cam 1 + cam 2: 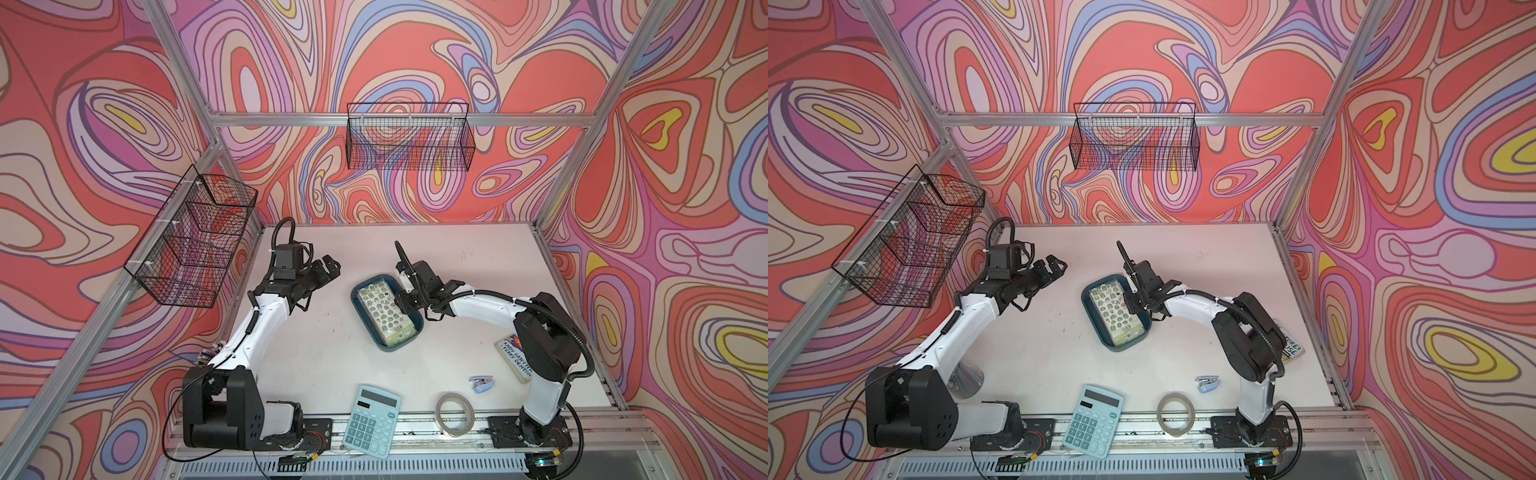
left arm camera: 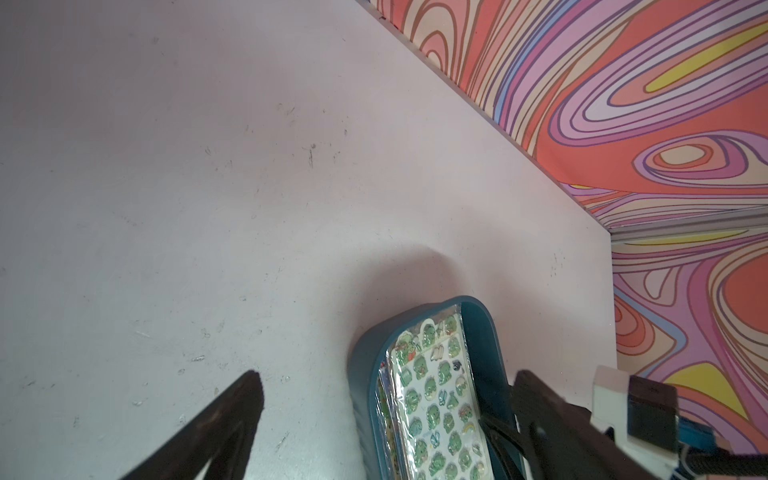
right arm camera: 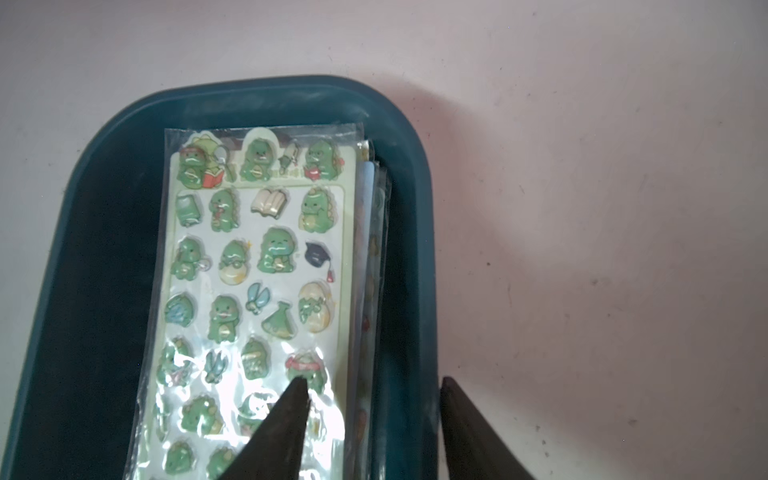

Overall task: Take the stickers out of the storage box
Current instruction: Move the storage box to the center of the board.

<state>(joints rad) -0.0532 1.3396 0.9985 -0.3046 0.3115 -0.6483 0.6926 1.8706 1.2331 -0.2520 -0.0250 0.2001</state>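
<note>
1. The right gripper [image 3: 374, 382] stands half spread and pinches nothing that shows. One finger lies over the top sheet. The other sits outside the long wall of the storage box [image 3: 257, 93]. Whether the inner tip touches the sheet cannot be told.
2. That long wall stands between the jaws, so their closing line runs across the box's long axis. In both top views the box rests on the table [image 1: 332, 353] with its long axis on a diagonal, from near-right to far-left.
3. The stickers [image 3: 257, 257] lie stacked inside the box, long axis parallel to the box's. From the right gripper, the stack lies toward the robot's left, just past the wall. Edges of lower sheets show between the top sheet and that wall. No sheet lies outside the box.
4. The left gripper [image 1: 330, 266] is spread wide and empty, and it hangs well apart from the box on the box's left side. The right arm is the nearer.
5. Judgement: closing here would likely clamp wall and stack edge together. The outer finger probably needs to clear the wall first.
</note>
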